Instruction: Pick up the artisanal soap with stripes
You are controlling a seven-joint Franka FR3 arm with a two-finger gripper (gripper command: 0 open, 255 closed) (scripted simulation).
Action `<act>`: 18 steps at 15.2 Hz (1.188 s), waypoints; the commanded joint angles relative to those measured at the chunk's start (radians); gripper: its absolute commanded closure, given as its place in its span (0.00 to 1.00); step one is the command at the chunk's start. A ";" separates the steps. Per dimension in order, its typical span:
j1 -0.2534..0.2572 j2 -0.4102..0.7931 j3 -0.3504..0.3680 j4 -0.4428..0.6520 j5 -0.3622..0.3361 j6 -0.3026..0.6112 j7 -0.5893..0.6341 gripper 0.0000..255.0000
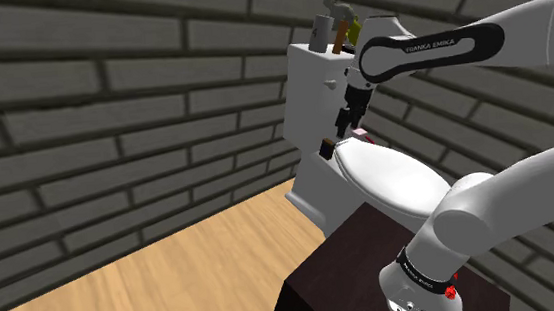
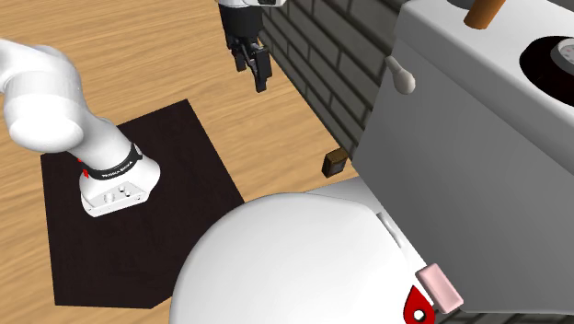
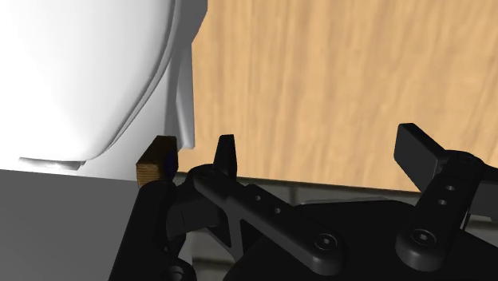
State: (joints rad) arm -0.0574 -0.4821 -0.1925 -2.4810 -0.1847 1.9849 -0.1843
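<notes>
A small brown soap block sits on the toilet's rear ledge beside the closed white lid. It appears again as a small brown block below the tank, and as a dark speck in the shoulder view. Fine stripes can be made out on its end. My black gripper hangs open just above and beside it, and the block lies outside one finger, not between the two. The gripper is level with the tank front. Nothing is held by the gripper.
The white tank carries upright brush-like items and a dark round object. A pink bar and a red piece lie on the ledge's other side. Grey brick wall, wooden floor, dark stand.
</notes>
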 commanded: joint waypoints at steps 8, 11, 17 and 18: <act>-0.028 0.316 -0.142 0.106 0.043 0.238 -0.167 0.00; -0.037 0.433 -0.175 0.166 0.096 0.297 -0.236 0.00; -0.086 0.675 -0.197 0.322 0.242 0.373 -0.390 0.00; -0.099 0.715 -0.195 0.353 0.267 0.380 -0.414 0.00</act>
State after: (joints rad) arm -0.1434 0.1881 -0.3884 -2.1624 0.0538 2.3576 -0.5702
